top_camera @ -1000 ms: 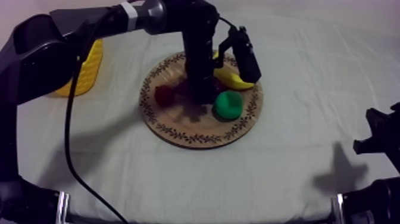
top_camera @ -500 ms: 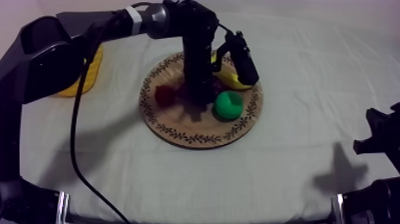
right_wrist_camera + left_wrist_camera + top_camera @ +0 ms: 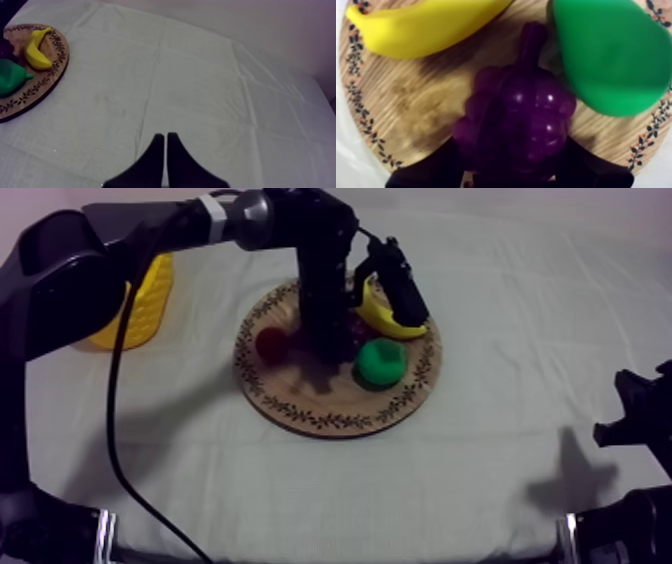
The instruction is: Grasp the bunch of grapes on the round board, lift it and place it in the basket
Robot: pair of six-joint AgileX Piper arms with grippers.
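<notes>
Counted up: one round wooden board (image 3: pixel 300 403) with a patterned rim, one yellow basket (image 3: pixel 142 300), and four toy fruits, namely one banana (image 3: pixel 426 27), one green pear (image 3: pixel 608 55), one small red fruit (image 3: pixel 270 343) and one bunch of grapes (image 3: pixel 521 117). All four fruits are at the board. The basket stands apart from it, at the table's left side on the grey-white cloth (image 3: pixel 200 75).

The purple bunch is in the middle of the board, with its stem pointing into the gap between banana and pear. It sits squarely between the two black fingers of the left gripper (image 3: pixel 513 150). One finger (image 3: pixel 431 167) presses each flank, so the jaws are clamped round the grapes. Whether the bunch rests on the wood or is lifted off it cannot be told. In the top view the left arm stands over the board's centre, between the red fruit and the banana.

The right gripper (image 3: pixel 165 136) sits low at the table's right, well apart from the board, its fingers lying together as a narrow wedge on nothing.
</notes>
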